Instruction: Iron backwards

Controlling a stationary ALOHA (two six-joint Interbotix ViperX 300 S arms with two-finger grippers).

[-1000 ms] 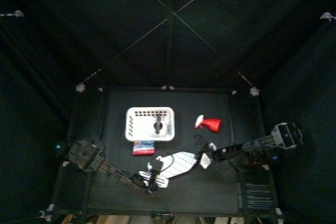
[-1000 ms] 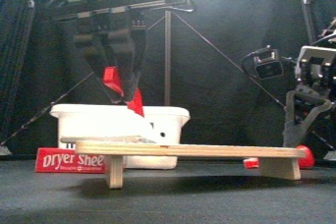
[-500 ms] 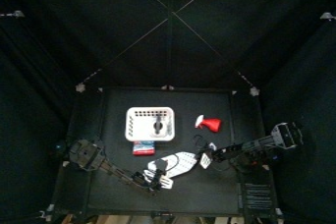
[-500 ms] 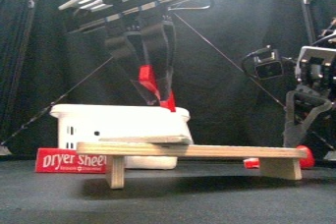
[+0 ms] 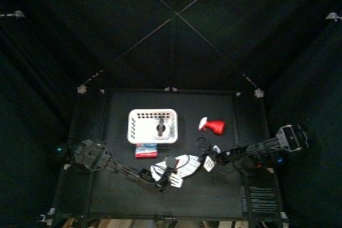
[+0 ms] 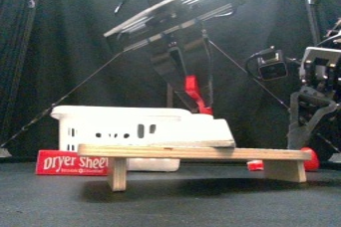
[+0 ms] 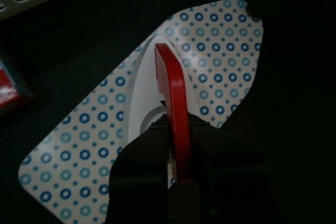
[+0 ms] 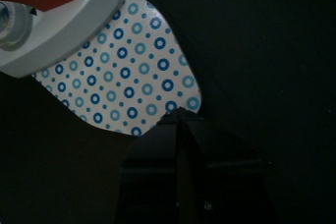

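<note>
As held by left hand (image 7: 175, 164) | iron (image 6: 180, 136): white, red handle

Iron (image 8: 53, 17) cut off by edge; basket (image 5: 152, 125) contents unclear.

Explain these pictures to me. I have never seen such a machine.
Two black robot arms work at a small black table inside black curtains. One picture looks straight down, one looks level from the table's front edge, and two come from cameras on the wrists. On the table stand a white basket, a dryer sheet box and a small ironing board with a dotted cover. The left arm's fingers hold a toy iron by its red handle on the board. The right arm holds the board's right end.
</note>
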